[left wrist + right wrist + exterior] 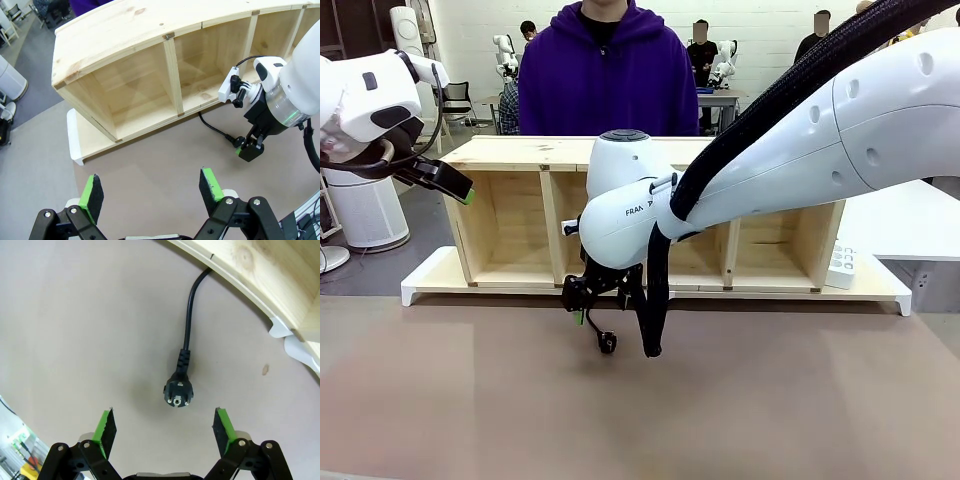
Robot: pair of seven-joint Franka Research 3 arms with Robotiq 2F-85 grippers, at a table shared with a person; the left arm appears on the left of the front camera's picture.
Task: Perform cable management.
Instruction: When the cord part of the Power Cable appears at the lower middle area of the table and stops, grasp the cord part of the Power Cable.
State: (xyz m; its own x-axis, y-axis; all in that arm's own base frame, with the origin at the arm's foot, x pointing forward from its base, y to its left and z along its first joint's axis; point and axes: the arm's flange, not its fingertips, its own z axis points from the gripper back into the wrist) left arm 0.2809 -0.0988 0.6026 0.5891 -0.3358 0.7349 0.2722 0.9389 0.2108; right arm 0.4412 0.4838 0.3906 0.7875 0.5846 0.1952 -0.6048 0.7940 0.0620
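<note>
Front view: right gripper (592,318) pointed down, low over the table (470,400), in front of the wooden shelf unit (520,150). Left gripper (455,185) raised at the unit's left end.

Left wrist view: left fingers (91,192) spread wide, empty. Cable (214,128) lying on the table, emerging from under the shelf unit.

Right wrist view: right fingers (106,426) fully apart, holding nothing. Plug (176,392) on the table between them, untouched.

Possible failures:
- Pads closing off-centre on the rounded plug and squeezing it out.
- Cord snagging under the shelf unit when pulled.
</note>
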